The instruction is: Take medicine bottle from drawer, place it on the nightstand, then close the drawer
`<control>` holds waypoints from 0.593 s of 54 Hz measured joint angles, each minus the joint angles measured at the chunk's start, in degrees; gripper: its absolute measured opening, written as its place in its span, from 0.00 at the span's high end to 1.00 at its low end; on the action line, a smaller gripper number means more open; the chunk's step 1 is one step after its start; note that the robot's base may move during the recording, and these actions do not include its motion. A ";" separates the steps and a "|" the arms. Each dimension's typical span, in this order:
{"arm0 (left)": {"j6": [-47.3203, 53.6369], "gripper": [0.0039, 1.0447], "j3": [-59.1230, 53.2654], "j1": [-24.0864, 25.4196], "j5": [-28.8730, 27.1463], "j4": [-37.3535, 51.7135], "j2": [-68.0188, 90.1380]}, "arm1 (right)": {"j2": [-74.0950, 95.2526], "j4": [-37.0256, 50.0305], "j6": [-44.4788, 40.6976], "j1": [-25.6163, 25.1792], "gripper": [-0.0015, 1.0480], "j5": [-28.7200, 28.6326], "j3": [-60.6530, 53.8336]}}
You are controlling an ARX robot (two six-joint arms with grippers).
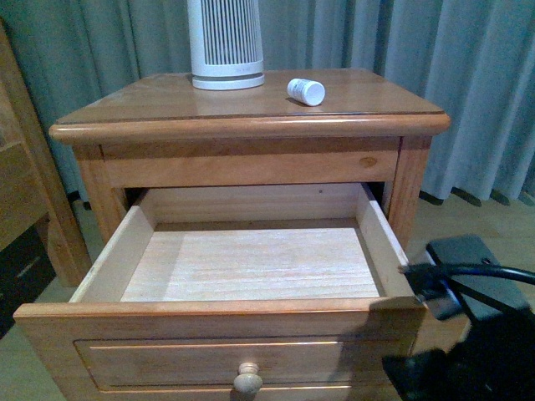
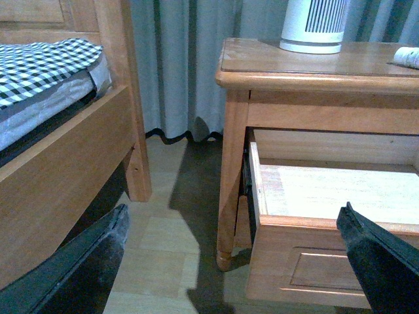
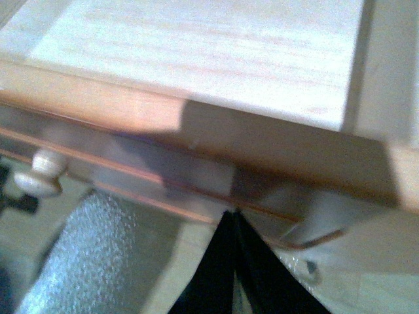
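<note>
Medicine bottle (image 1: pixel 306 91) is on the nightstand (image 1: pixel 251 125), so my closed, empty right gripper (image 3: pixel 234 219) just shoves the open drawer (image 1: pixel 226 355) shut next.

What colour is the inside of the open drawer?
Pale, unstained wood, lighter than the reddish-brown front; the drawer shows it best in the front view.

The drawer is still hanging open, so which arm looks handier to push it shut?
The right. Its pincer sits closed against the right end of the drawer front. The left pincer hangs off to the side, by the nightstand leg.
</note>
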 joint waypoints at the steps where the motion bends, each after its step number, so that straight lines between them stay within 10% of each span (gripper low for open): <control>1: 0.00 0.06 0.00 0.00 -0.02 0.00 0.00 | 0.94 0.22 -0.66 -0.15 0.97 0.17 0.59; 32: 0.00 0.06 0.00 0.00 -0.02 0.00 0.00 | 22.45 -8.87 -12.74 -6.47 0.97 1.14 38.95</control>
